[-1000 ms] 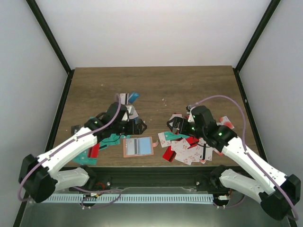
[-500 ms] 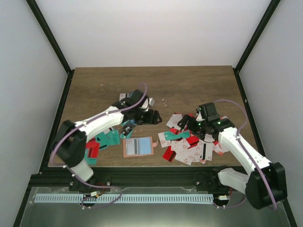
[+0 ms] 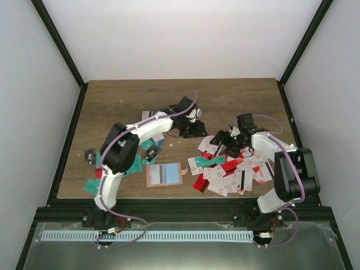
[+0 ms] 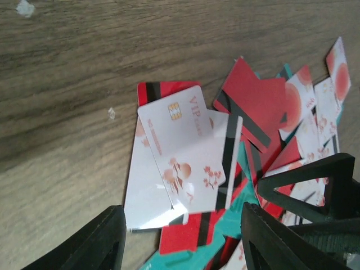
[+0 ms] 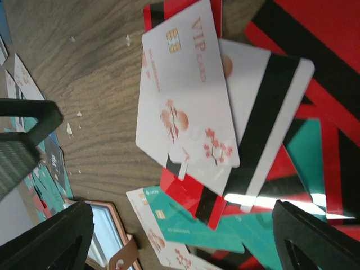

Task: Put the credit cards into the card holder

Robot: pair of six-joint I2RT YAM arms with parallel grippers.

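The left gripper (image 3: 194,130) is partly open. Its two black fingers (image 4: 107,242) stand apart on either side of a white card (image 4: 180,152) printed with a chip and red flowers. It holds nothing, and it is not possible to tell whether the fingertips touch the cards below.

The left arm (image 3: 147,126) stretches far out from its base, across the middle of the wooden table (image 3: 124,101), toward the right-hand heap of credit cards (image 3: 228,174).

The right gripper (image 3: 220,145) is wide open and empty. It is poised over the same white card from the opposite side, near the left gripper. The right arm (image 3: 269,140) is folded tightly, with its elbow near the table's right side and its forearm pointing left.

The white card lies on top of red, teal and black-striped cards at the heap's far-left corner. The card holder (image 3: 164,174), salmon pink, lies open and flat near the table's front edge, between this heap and a scatter of cards (image 3: 126,163) on the left.
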